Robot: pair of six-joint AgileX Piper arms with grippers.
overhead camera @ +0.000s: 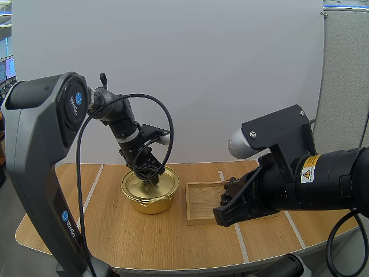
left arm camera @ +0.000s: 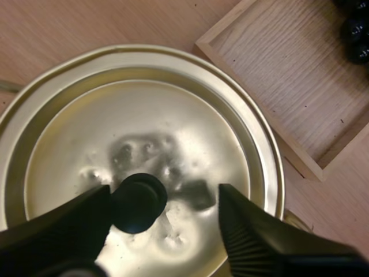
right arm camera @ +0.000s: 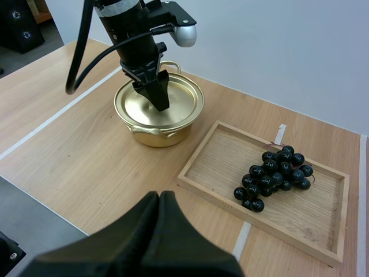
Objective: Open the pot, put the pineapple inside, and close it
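Last step here: left gripper [left arm camera: 164, 202] sits over the pot [overhead camera: 151, 203] lid [left arm camera: 144, 115], fingers apart around the knob [left arm camera: 138, 202], maybe touching one side. Next up: let go, move up and away empty. The pineapple's likely in the closed pot, the grapes [right arm camera: 274, 176] lying in the tray [right arm camera: 219, 156]. Right gripper [right arm camera: 158, 199] hangs pinched together, empty.

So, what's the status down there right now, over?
Left gripper jaws open astride the knob. Right gripper jaws shut, empty. Lid on pot. Grapes in tray, apart from pot.

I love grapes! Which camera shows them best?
Right wrist view: the whole bunch of black grapes lies in the rectangular wooden tray. High view: mostly hidden behind my right arm. Left wrist view: just a few.
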